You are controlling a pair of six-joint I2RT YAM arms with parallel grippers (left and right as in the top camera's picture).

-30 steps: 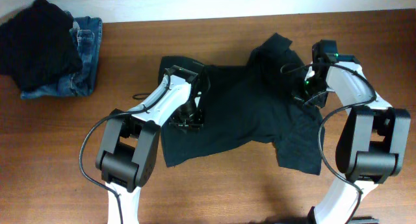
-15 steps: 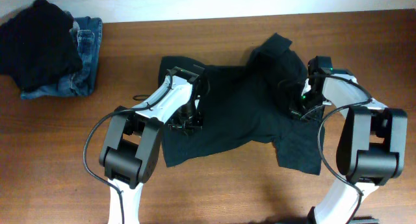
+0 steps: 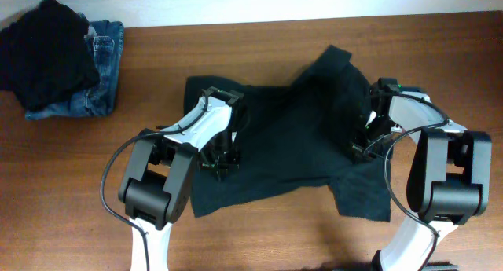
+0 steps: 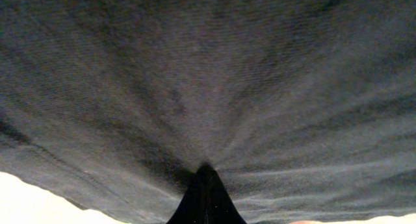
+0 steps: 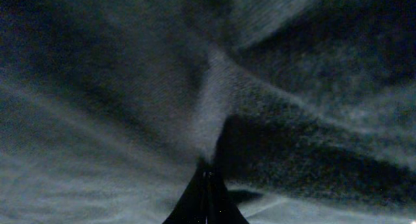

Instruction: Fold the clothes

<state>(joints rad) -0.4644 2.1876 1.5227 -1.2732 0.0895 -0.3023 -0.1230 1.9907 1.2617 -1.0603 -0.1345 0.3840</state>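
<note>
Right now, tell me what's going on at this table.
Two robot arms are working on a very dark, blackish-green short-sleeved T-shirt that lies rumpled on the brown wooden table. The left claw is pinched shut on the cloth near the shirt's left side, and the right claw is pinched shut on it near the right side. No neat fold shows yet. The blue denim jeans lie apart at the far left corner.

**Spare clothing at the far-left corner**

Blue denim jeans point(image 3: 108, 67) bunched on the brown wooden table point(image 3: 275, 239), close to its far edge. Black crumpled garment point(image 3: 47, 47) heaped on top, covering the left part, denim showing along the right and near sides.
</note>
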